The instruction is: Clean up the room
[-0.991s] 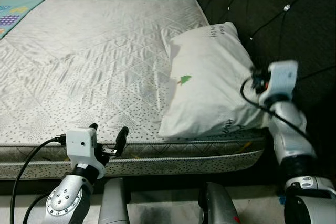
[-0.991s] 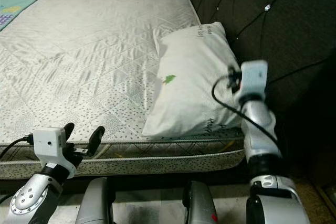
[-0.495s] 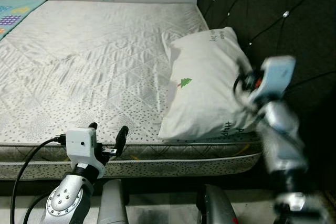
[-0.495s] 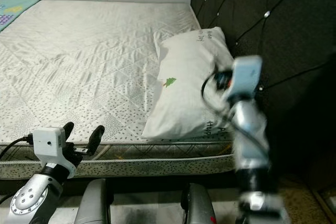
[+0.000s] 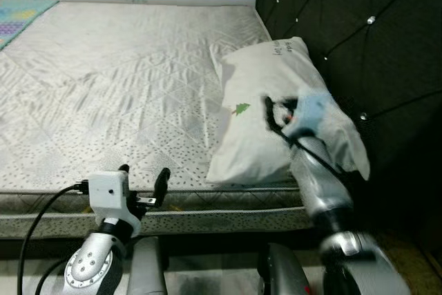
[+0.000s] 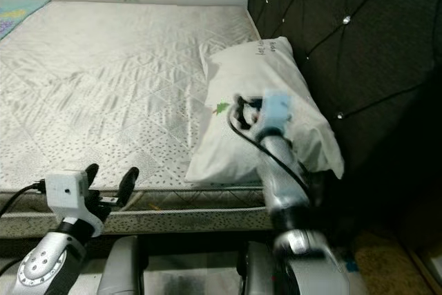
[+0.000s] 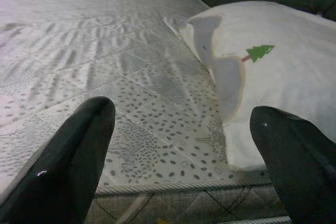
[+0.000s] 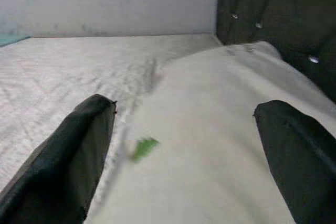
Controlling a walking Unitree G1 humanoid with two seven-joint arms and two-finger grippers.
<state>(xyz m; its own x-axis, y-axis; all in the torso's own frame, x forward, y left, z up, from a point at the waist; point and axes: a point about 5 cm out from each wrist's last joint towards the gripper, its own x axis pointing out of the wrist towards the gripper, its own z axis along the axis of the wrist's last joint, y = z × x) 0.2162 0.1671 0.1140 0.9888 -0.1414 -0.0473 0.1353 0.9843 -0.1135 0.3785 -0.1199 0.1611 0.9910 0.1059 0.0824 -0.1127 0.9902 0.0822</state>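
A bare mattress [image 5: 124,88] with a white quilted cover, stitched in diamonds and speckled with small dark dots, carries everything here. A corded seam runs along its near edge. A white pillow [image 5: 266,112] printed with a small green tree lies directly on it, at the end nearest the dark tufted headboard [image 5: 345,25], leaning against that headboard. A colourful patterned mat [image 5: 21,15] lies at the mattress's far left corner.
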